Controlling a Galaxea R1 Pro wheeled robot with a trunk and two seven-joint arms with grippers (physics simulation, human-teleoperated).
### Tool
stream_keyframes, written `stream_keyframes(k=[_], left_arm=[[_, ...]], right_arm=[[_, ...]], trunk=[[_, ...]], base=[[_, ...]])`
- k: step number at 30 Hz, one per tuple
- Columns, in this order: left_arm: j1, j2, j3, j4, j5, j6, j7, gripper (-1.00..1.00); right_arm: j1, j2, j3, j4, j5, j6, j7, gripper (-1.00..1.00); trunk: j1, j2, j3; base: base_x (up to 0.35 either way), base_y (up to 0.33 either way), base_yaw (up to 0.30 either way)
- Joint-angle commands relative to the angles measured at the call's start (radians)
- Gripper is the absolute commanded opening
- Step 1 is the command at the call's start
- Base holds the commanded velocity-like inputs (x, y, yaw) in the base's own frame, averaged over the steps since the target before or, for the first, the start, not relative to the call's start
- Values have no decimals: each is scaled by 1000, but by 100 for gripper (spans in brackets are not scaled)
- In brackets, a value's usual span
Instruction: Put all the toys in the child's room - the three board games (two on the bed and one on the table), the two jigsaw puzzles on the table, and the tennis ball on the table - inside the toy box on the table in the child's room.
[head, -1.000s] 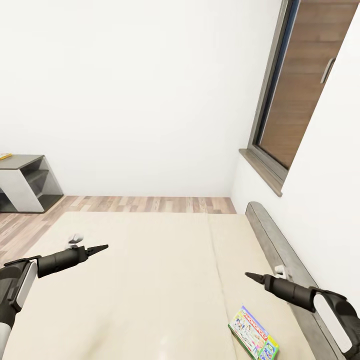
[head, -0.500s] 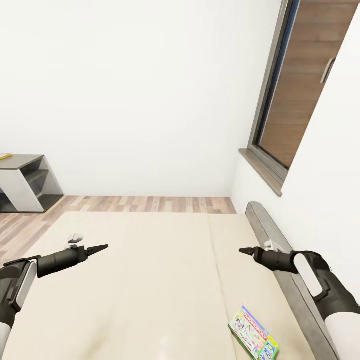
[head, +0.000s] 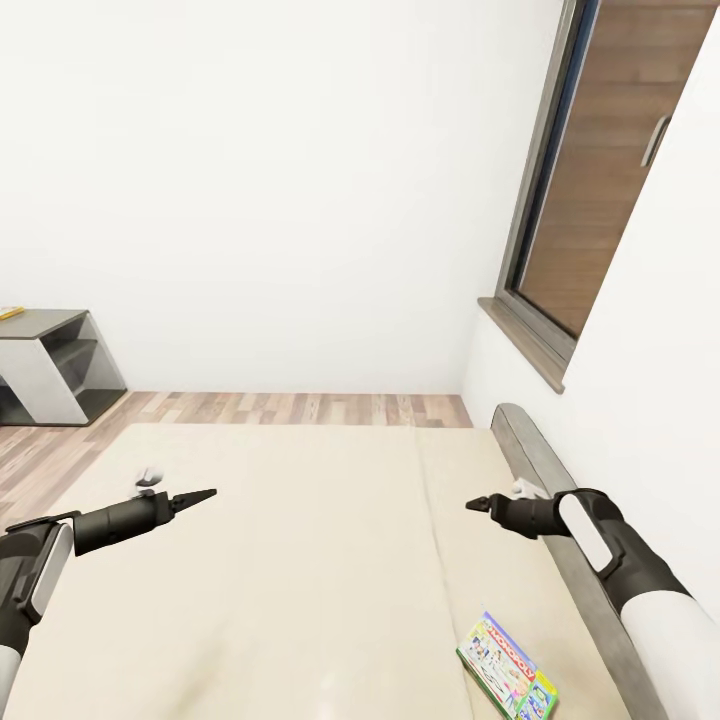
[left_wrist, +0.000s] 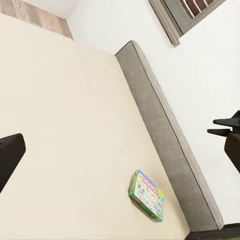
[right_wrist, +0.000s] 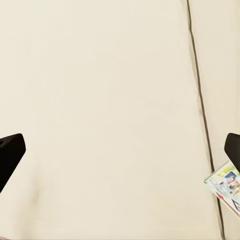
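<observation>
One board game (head: 507, 668), a flat green-edged box with a blue and multicoloured print, lies on the cream bed (head: 300, 560) near its right side by the grey headboard (head: 555, 490). The same board game (left_wrist: 147, 195) shows in the left wrist view and at the edge of the right wrist view (right_wrist: 226, 185). My right gripper (head: 472, 503) hovers open above the bed, well beyond the box and apart from it. Over the bed's left part, my left gripper (head: 205, 494) is open and holds nothing. The toy box is out of view.
A low dark grey section of the table (head: 45, 365) with a white panel stands at the far left on the wood plank floor (head: 300, 408). White walls close the room, with a window (head: 600, 180) in the right one above the headboard.
My right arm has swung up and to the left, its gripper now farther from the board game. The left arm and the camera have not moved.
</observation>
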Motion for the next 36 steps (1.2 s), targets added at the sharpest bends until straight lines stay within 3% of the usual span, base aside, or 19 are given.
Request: stream_keyframes(k=[1, 19, 23, 26, 27, 36], left_arm=[[-1, 0, 0, 0, 3, 8, -2, 100], [-1, 0, -1, 0, 5, 8, -24, 100], [-1, 0, -4, 0, 5, 7, -94, 100], [-1, -2, -8, 0, 2, 5, -190, 100], [0, -2, -10, 0, -1, 2, -291, 100], [1, -2, -10, 0, -2, 0, -352, 100]], right_arm=[[-1, -1, 3, 0, 7, 2, 8, 100], [2, -2, 9, 1, 9, 9, 1, 100], [2, -2, 9, 3, 10, 9, 1, 100], [2, -2, 10, 5, 11, 9, 1, 100], [2, -2, 11, 6, 11, 9, 1, 100], [2, -1, 12, 7, 10, 9, 1, 100]], trunk=[[1, -2, -2], [1, -2, -17], [1, -2, -24], [1, -2, -28], [1, -2, -30], [1, -2, -45]], base=[[0, 0, 0], [0, 0, 0], [0, 0, 0], [0, 0, 0], [0, 0, 0], [0, 0, 0]])
